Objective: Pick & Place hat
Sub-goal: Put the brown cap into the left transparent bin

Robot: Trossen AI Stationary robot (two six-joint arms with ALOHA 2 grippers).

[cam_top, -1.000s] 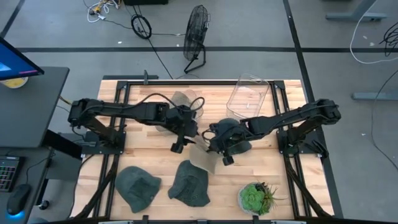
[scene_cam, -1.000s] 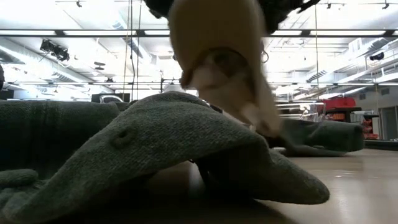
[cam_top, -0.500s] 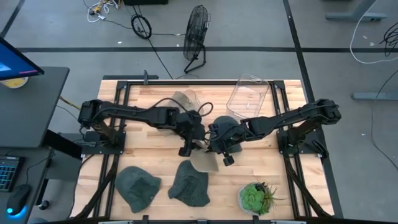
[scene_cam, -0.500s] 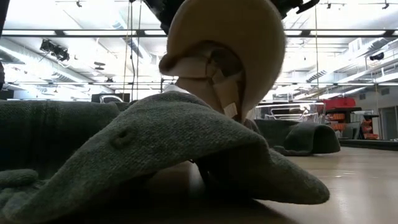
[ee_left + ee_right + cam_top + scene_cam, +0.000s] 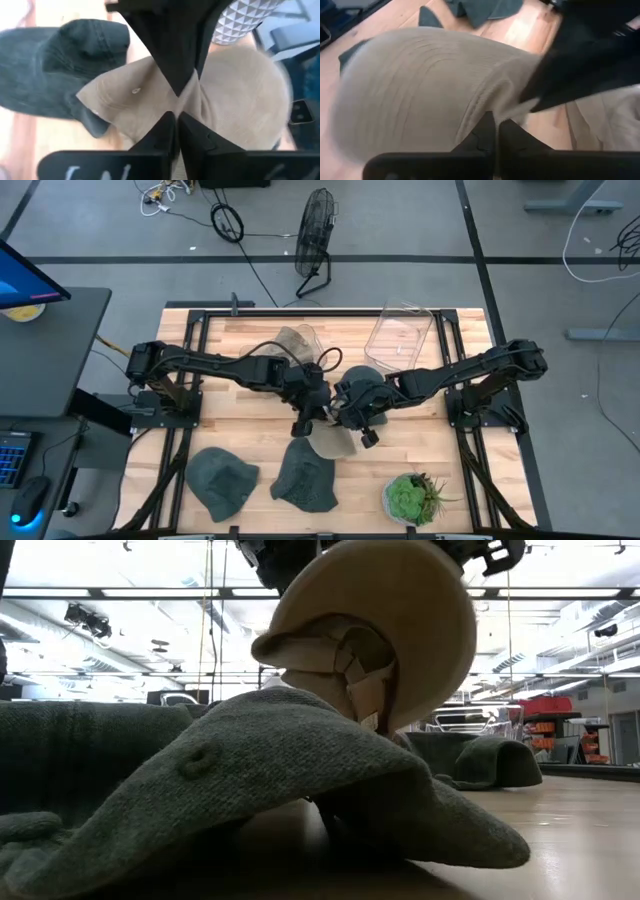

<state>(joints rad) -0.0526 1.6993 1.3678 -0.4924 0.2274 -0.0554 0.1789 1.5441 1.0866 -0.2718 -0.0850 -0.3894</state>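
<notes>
A tan hat (image 5: 326, 442) hangs in the air between my two grippers, over the middle of the table. In the low view it shows its round outline and inner band (image 5: 372, 632). My left gripper (image 5: 305, 420) is shut on its left side and my right gripper (image 5: 357, 428) is shut on its right side. Two dark green hats (image 5: 222, 478) (image 5: 304, 477) lie flat on the table near the front edge. The nearer one fills the low view (image 5: 250, 790). My left gripper pinches a pucker of the tan hat's cloth (image 5: 165, 107) between its two shut fingers, coming from the table's left and slanting down. The hat is clear of the table. How many layers it holds, I cannot tell. My right gripper pinches the tan hat's ribbed cloth at an edge (image 5: 487, 107) between its two shut fingers, coming from the table's right. The hat spreads out beyond the fingers, clear of the table.
A third dark hat (image 5: 365, 387) lies under my right arm. Another tan hat (image 5: 296, 340) and a clear plastic bin (image 5: 400, 332) sit at the far side. A potted green plant (image 5: 410, 498) stands at the near right.
The left gripper has moved a little toward the table's near edge, also closing in toward the right one. The tan hat has turned between them: in the low view it went from nearly edge-on to showing its round outline and inside.
</notes>
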